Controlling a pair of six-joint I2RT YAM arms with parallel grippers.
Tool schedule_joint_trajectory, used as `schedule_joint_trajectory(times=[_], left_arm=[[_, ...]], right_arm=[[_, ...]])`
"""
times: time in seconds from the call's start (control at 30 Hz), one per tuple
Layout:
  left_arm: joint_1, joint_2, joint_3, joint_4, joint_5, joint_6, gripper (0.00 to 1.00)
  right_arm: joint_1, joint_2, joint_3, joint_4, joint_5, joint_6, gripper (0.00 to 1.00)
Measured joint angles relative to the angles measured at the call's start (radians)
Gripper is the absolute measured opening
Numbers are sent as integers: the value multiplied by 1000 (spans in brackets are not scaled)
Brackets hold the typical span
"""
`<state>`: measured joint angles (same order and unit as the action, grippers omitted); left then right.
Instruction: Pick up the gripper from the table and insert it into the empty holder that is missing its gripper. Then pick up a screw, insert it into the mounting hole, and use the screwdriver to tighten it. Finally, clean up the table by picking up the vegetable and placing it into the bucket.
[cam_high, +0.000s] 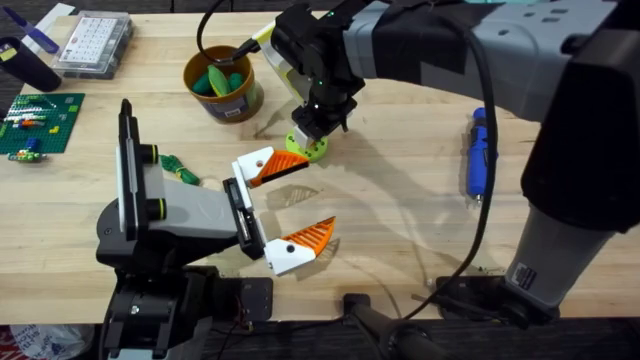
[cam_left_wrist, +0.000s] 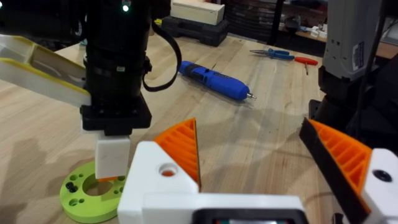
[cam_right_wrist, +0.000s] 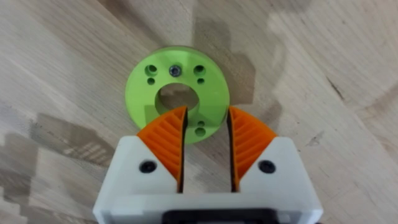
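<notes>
At the far left of the light wooden plank table (cam_high: 400, 215), the left arm's white gripper with orange ribbed pads (cam_high: 290, 205) was held well above the tabletop with its fingers spread wide and nothing between them. Behind it stood the small round ochre-yellow bucket (cam_high: 225, 85) holding green vegetable pieces, and just right of that the right arm's gripper (cam_right_wrist: 206, 149) pointed straight down over a lime-green round plastic disc with a centre hole (cam_right_wrist: 177, 93), its fingers slightly parted and clasping nothing, with a small screw (cam_right_wrist: 175, 71) sitting in one of the disc's holes. Well apart toward the right, the bright blue pen-shaped screwdriver (cam_high: 478, 155) lay flat on the table, untouched.
</notes>
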<state>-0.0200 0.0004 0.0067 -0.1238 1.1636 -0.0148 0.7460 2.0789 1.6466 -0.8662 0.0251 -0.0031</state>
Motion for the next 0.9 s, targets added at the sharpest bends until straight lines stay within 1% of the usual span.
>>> schedule_joint_trajectory(times=[0.33, 0.5, 0.73, 0.77, 0.87, 0.9], left_arm=[[0, 0, 0, 4, 0, 0, 985], [0, 0, 0, 4, 0, -1, 986], [0, 0, 0, 4, 0, -1, 986], [0, 0, 0, 4, 1, 0, 986], [0, 0, 0, 4, 0, -1, 986], [0, 0, 0, 4, 0, 0, 986]], right_arm=[[0, 0, 0, -9, -4, -2, 363], [0, -18, -3, -71, -4, -13, 363], [0, -222, -6, -165, -4, -24, 363], [0, -281, -6, -207, -4, -24, 363], [0, -308, -6, -245, -4, -24, 363], [0, -313, -6, -257, -4, -26, 333]])
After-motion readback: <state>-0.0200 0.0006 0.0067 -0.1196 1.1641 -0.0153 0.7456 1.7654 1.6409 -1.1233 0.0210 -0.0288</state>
